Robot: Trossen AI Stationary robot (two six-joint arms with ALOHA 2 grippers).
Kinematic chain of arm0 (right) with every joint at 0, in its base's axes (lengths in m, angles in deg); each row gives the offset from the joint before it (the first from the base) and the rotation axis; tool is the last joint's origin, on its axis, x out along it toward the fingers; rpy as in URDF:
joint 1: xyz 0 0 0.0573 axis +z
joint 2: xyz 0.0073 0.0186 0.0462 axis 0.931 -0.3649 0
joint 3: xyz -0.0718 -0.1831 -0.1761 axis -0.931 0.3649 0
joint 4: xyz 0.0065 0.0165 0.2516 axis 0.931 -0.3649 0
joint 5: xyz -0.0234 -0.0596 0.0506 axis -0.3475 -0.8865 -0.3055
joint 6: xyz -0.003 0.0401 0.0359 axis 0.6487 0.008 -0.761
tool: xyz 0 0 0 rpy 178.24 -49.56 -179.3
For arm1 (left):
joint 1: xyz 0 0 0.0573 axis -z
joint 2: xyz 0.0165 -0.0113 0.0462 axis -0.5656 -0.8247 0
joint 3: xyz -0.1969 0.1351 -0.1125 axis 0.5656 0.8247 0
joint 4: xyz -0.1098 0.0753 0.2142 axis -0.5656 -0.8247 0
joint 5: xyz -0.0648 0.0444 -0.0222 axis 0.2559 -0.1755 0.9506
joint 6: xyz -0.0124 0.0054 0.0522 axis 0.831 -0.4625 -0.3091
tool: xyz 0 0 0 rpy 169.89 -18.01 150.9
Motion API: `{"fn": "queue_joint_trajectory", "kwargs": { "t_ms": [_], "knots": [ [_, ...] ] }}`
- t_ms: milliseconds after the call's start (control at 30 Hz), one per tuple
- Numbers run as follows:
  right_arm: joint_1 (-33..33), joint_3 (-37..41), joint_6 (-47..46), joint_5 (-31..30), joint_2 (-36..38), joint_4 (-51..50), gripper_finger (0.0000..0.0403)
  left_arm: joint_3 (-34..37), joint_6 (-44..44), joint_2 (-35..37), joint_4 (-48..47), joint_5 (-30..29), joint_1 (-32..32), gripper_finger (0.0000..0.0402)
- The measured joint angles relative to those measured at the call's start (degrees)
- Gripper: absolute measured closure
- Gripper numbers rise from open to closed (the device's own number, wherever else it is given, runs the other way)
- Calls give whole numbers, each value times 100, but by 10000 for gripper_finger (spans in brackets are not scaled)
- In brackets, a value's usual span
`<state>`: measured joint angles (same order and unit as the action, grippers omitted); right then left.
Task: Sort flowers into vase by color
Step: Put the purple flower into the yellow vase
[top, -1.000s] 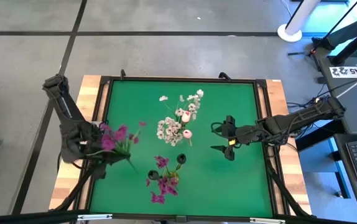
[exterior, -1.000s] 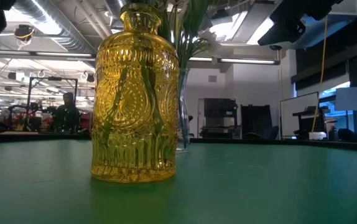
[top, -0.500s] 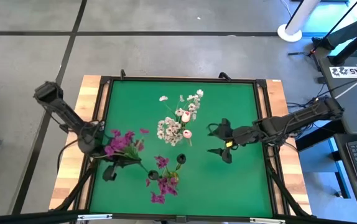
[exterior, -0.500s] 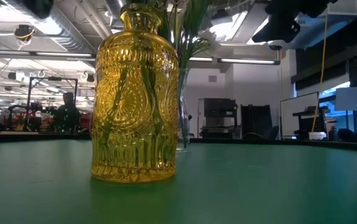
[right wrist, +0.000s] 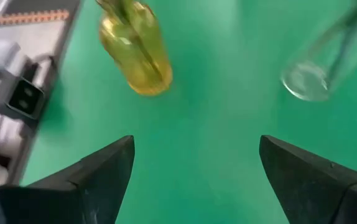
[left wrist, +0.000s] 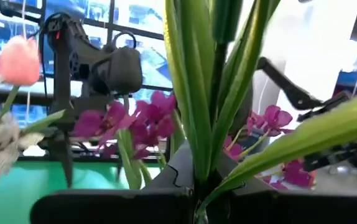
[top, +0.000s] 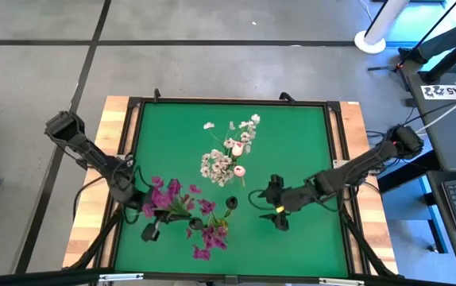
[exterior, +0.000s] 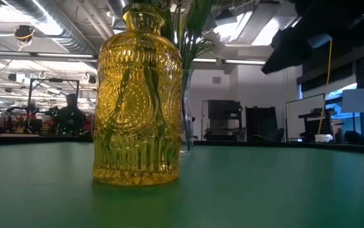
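A bunch of magenta flowers [top: 164,195] is lifted off the green table, with my left gripper [top: 150,213] shut on its green stalks. Just to its right stands the yellow glass vase [top: 212,234], which holds more magenta flowers; it also shows in the low view [exterior: 137,95]. A clear vase [top: 229,171] behind it holds the white sprays and pink tulip buds. My right gripper [top: 271,208] hovers open to the right of both vases, with nothing between its fingers [right wrist: 97,174]. My left gripper pinches the lower part of the bunch's green stalks [left wrist: 203,180] between its two fingers. The stalks and leaves stand out past the fingers, with the magenta blossoms [left wrist: 147,118] beyond. The bunch is clear of the table; the exact place of contact is hidden by the leaves.
A black frame [top: 228,102] runs along the mat's edges, with wooden board [top: 113,119] outside it. Open green mat lies far left and far right. Beyond the table the low view shows a room with a person [exterior: 70,114] far off.
My left gripper has carried the magenta bunch toward the table's right and near edge, close up to the yellow vase, turning as it went. My right gripper has come down and gone toward the table's left and near edge, toward the vases.
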<state>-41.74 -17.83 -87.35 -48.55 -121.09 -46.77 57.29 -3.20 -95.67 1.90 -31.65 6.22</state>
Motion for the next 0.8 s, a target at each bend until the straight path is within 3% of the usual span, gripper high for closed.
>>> {"fn": "queue_joint_trajectory", "kwargs": {
  "t_ms": [233,433,800],
  "knots": [
    [371,-2,-59,-234,-747,1229,59,-493,-244,-557,-263,-80,-115,398],
    [312,-2,-26,-236,-1552,2525,59,-674,-319,-801,-268,-90,-195,398],
    [-81,-2,-11,261,-2236,4198,59,-691,-562,-802,-275,-435,-197,398]
  ]
}}
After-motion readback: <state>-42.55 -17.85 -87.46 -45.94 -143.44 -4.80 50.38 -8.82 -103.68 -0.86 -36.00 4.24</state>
